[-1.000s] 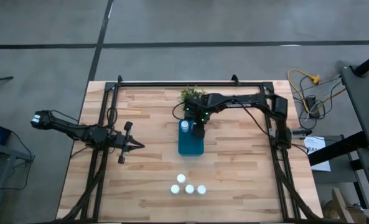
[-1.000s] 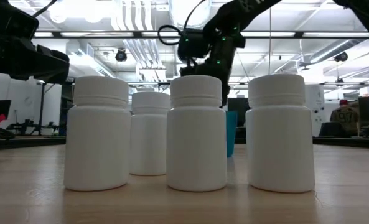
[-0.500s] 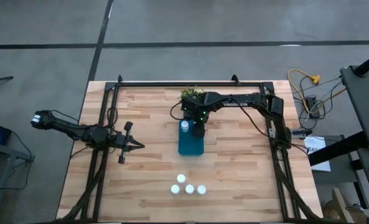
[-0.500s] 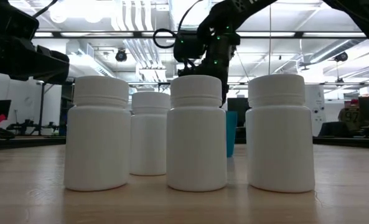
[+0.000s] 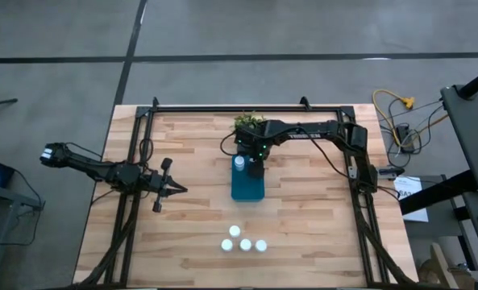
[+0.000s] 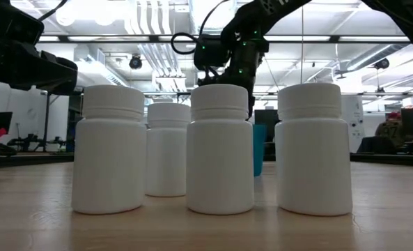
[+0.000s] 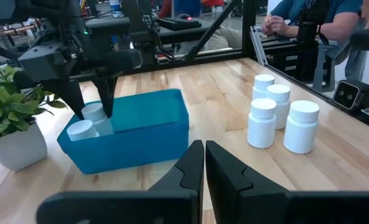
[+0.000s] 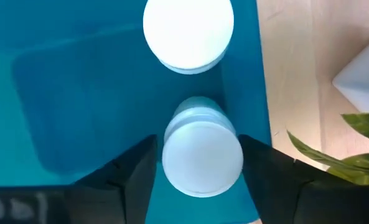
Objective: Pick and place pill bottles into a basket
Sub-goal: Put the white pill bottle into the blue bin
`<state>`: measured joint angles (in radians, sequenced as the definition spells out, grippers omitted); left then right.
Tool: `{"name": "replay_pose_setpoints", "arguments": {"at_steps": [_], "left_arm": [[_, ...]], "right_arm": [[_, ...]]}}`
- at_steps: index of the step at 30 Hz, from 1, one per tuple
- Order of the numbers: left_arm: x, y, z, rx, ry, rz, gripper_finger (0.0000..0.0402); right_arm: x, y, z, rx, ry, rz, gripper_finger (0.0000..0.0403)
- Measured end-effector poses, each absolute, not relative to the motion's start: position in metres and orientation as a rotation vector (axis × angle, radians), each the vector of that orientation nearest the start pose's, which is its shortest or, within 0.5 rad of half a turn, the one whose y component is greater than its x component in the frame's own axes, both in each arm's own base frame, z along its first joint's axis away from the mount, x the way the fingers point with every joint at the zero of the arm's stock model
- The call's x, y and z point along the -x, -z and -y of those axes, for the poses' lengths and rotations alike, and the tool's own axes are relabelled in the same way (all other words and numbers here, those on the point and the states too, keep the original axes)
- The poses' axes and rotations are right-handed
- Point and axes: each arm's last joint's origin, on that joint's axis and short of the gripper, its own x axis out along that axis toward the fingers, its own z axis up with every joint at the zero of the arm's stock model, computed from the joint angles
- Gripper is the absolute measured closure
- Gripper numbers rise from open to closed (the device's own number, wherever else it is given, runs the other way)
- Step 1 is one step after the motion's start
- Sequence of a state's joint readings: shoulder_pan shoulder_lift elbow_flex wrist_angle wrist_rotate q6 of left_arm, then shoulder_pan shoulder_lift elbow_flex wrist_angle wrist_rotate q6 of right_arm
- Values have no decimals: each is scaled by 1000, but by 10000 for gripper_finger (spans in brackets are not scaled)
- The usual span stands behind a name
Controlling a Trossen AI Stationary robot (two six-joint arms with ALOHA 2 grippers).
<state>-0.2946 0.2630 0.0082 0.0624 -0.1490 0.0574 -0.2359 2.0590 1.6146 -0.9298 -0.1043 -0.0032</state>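
So the pill bottles: two are already sitting in the basket (image 5: pixel 247 185), up at the plant (image 5: pixel 249 122) end, and your right pincer (image 8: pixel 200 163) is down in there around the second bottle (image 8: pixel 202 151). The fingers (image 8: pixel 132 171) sit on either side of its cap; can't really tell whether they're pinching it or have let go, so check before you lift. The first bottle (image 8: pixel 188 31) stands just beside it, close enough to bump.

The other four bottles (image 5: pixel 243 241) are bunched together near the front edge of the table (image 5: pixel 182 242), well apart from the basket. They look like light, rigid plastic with smooth sides, so I'd guess they tip and skate easily. Grab around the body just under the cap, not the cap rim. They're packed tight, so start with an outer one or you'll knock its neighbours.

Room-wise, the basket's front half is still empty, plenty of space. Watch the basket wall and the plant pot right behind it when you pull up. Your left pincer (image 7: pixel 204 163) is parked over the left side of the table, fingers pressed together, out of the way.
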Motion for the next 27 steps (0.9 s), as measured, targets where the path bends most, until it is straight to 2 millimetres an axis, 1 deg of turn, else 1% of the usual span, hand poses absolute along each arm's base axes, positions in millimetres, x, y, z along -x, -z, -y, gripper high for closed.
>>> {"name": "replay_pose_setpoints", "arguments": {"at_steps": [3, 9, 17, 20, 23, 27], "left_arm": [[-108, -150, 28, -100, 151, -184, 402], [-108, -150, 28, -100, 151, -184, 402], [-108, -150, 28, -100, 151, -184, 402], [-108, -150, 28, -100, 151, -184, 402], [-108, -150, 28, -100, 151, -184, 402], [-108, -150, 28, -100, 152, -185, 402]], "right_arm": [[-399, -191, 92, -230, 108, -1354, 183], [-399, -194, 91, -222, 104, -1345, 196], [-395, -207, 90, -219, 102, -1318, 209], [-391, -218, 89, -219, 104, -1295, 209], [-385, -236, 86, -222, 103, -1258, 209], [-374, -264, 71, -213, 88, -1215, 209]]}}
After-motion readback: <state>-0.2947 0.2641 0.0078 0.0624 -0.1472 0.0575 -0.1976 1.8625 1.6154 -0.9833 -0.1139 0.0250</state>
